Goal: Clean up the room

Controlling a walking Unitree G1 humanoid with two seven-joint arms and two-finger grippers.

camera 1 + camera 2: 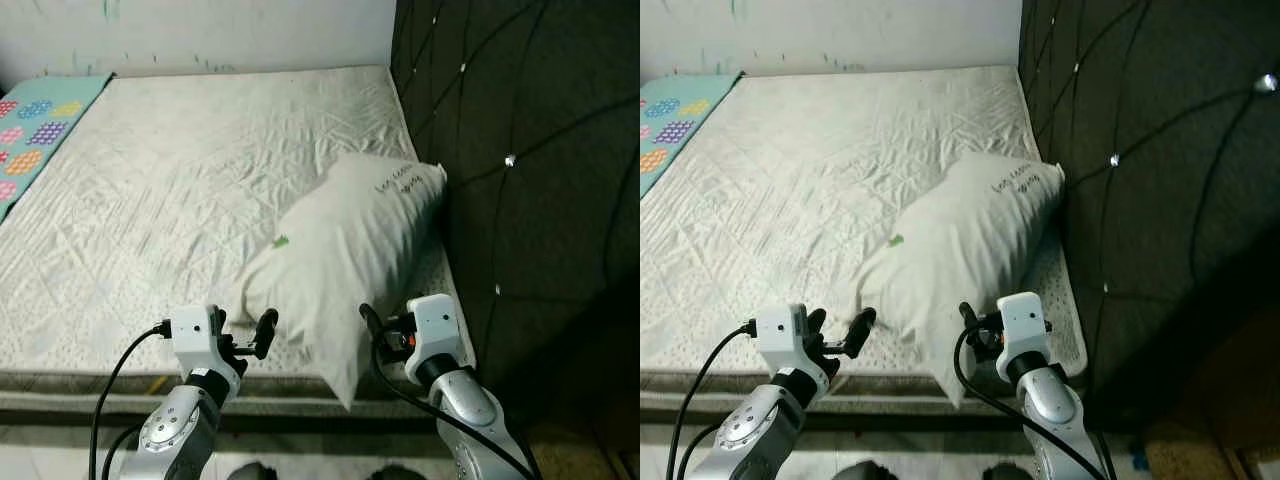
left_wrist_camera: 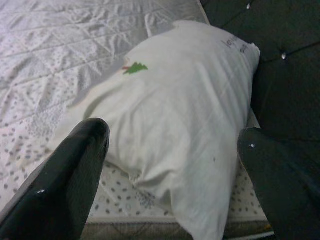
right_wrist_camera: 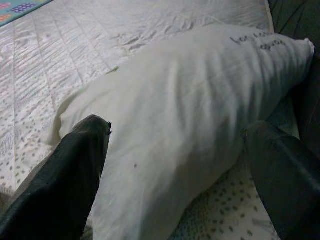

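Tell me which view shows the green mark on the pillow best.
The left wrist view: the green mark on the pillow is large and sharp there. Both eye views show it as a tiny speck; the right wrist view catches just a sliver at the pillow's edge.

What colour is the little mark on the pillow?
Green, on the white pillow; the mark shows best in the left wrist view.

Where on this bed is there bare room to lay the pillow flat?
Free: the mattress from the pillow out to the patterned mat and back wall. Crowded: the near corner by the headboard, where the pillow and both tools, left and right, sit.
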